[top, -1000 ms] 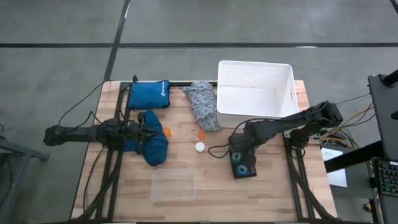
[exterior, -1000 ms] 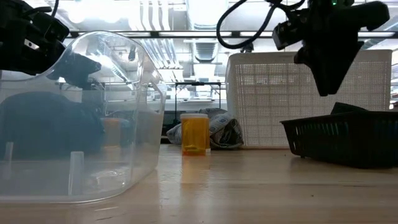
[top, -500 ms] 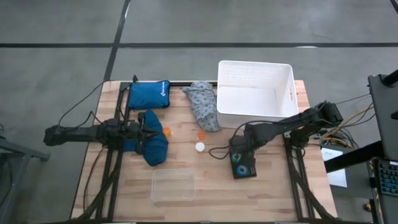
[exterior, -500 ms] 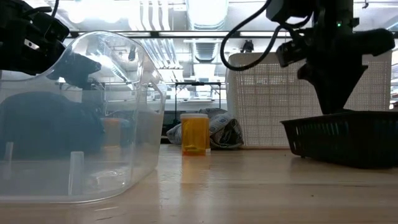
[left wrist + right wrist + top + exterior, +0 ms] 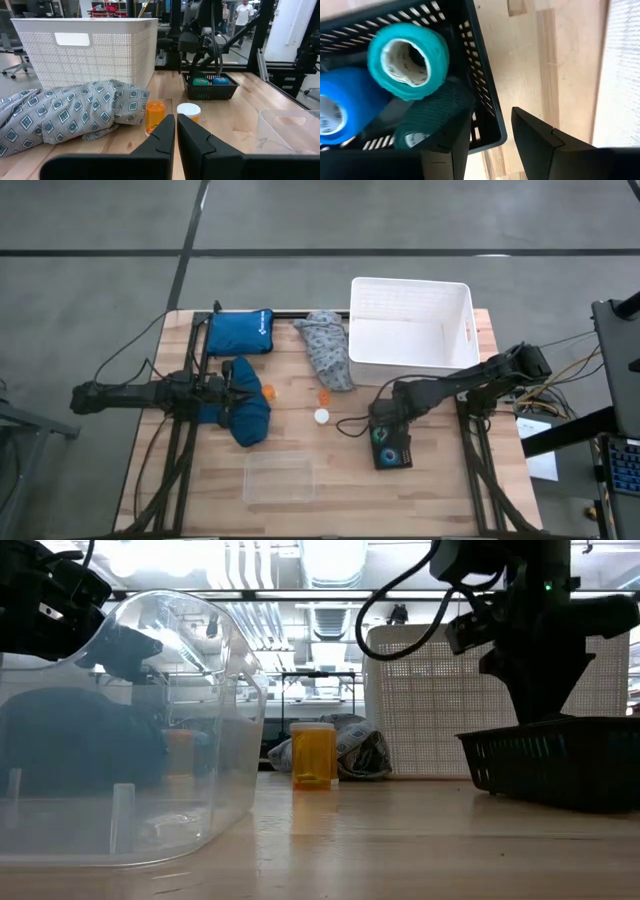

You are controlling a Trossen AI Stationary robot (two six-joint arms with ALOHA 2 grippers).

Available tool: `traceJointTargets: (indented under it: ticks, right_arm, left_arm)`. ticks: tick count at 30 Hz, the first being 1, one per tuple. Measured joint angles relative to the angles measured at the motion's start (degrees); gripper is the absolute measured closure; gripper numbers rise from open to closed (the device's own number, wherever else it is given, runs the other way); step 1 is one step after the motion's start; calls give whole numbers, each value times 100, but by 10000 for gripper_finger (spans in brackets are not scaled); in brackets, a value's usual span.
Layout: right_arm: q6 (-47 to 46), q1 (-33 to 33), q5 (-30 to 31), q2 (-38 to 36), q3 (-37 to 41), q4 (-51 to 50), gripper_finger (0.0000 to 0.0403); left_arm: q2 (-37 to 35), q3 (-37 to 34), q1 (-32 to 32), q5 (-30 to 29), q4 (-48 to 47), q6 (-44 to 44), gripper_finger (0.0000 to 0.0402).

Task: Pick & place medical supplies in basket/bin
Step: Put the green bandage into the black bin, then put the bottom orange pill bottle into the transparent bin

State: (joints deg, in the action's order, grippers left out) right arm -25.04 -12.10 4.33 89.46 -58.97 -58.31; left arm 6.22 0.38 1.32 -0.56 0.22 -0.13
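My right gripper (image 5: 384, 420) points down at the far wall of a small black basket (image 5: 392, 448) that holds a green tape roll (image 5: 407, 60), a blue tape roll (image 5: 340, 100) and a dark green one (image 5: 430, 115). It is open, one finger inside the wall (image 5: 490, 107) and one outside; I cannot tell whether either touches it. My left gripper (image 5: 176, 131) waits shut over the dark blue cloth (image 5: 248, 420) at the left. The grey patterned cloth (image 5: 328, 352) lies beside the white bin (image 5: 462, 330). An orange bottle (image 5: 155, 114) and a white-capped one (image 5: 188, 110) stand mid-table.
A bright blue zip pouch (image 5: 240, 330) lies at the far left. A clear plastic container (image 5: 278, 477) sits near the front edge. Another orange cap (image 5: 268, 391) lies by the dark cloth. A black cable (image 5: 350, 425) loops in the air left of the black basket.
My right gripper has come straight down onto the black basket, without turning. Its fingers now dip below the basket's rim in the low view.
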Motion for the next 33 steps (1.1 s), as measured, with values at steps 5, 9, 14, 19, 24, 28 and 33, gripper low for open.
traceJointTargets:
  ticks: [5,9,14,19,24,28,33]
  right_arm:
    - [-1,0,14,-23,-403,-399,270]
    - [1,0,16,-23,-586,-457,268]
    - [23,0,18,-23,-615,-236,266]
    - [23,11,32,-23,-634,491,272]
    - [632,15,140,-23,-639,1523,281]
    - [1387,15,696,-23,-639,2359,288]
    - [2103,40,1193,-23,-639,3537,291]
  left_arm:
    - [0,0,1,-2,-2,16,376]
    - [0,0,-2,-1,0,16,376]
    - [0,0,0,-1,0,16,376]
    - [-1,0,-1,-1,-1,14,376]
    - [0,1,0,0,1,14,376]
    - [-1,1,0,0,1,14,376]
    - [0,2,1,-1,-1,12,376]
